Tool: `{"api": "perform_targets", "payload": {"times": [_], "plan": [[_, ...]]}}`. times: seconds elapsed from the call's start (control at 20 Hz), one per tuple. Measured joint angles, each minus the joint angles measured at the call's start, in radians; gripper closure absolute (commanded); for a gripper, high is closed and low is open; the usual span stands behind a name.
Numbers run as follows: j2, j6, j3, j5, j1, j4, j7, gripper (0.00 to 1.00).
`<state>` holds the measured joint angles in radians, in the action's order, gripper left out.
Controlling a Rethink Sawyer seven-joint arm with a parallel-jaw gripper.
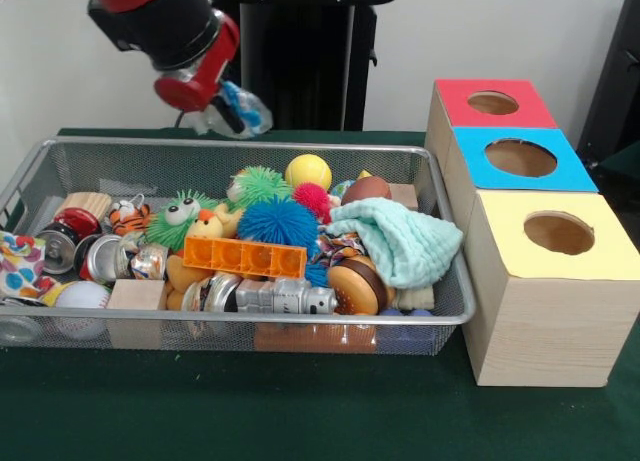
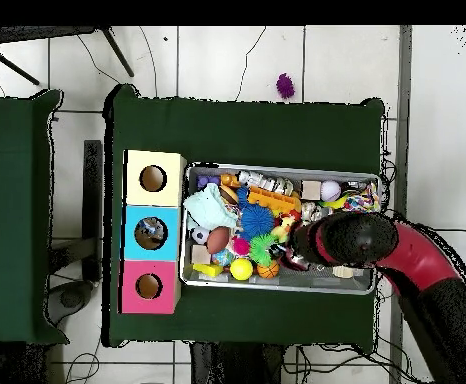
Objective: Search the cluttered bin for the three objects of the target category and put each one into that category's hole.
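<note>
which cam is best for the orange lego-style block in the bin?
Front view: the orange block lies on top of the clutter near the bin's middle, its row of square cells plain. Overhead, its long orange shape shows beside the blue spiky ball, but smaller.

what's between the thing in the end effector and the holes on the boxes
Nothing visible blocks the way. The end effector hangs above the bin's far rim with a clear wrapped object. The red box, blue box and yellow box stand beside the bin, holes open on top; only open air lies between.
</note>
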<state>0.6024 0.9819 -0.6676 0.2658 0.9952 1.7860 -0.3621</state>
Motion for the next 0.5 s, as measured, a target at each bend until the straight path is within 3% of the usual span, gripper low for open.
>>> {"api": "perform_targets", "payload": {"times": [0.2,0.25,0.4,0.5], "plan": [[0.012,-0.049,-0.028,-0.089,-0.029,0.024,-0.009,1.0],[0.014,-0.098,-0.051,-0.144,-0.045,0.047,-0.013,1.0],[0.014,-0.161,-0.077,-0.194,-0.059,0.069,-0.015,1.0],[0.014,-0.261,-0.11,-0.246,-0.077,0.098,-0.02,1.0]]}}
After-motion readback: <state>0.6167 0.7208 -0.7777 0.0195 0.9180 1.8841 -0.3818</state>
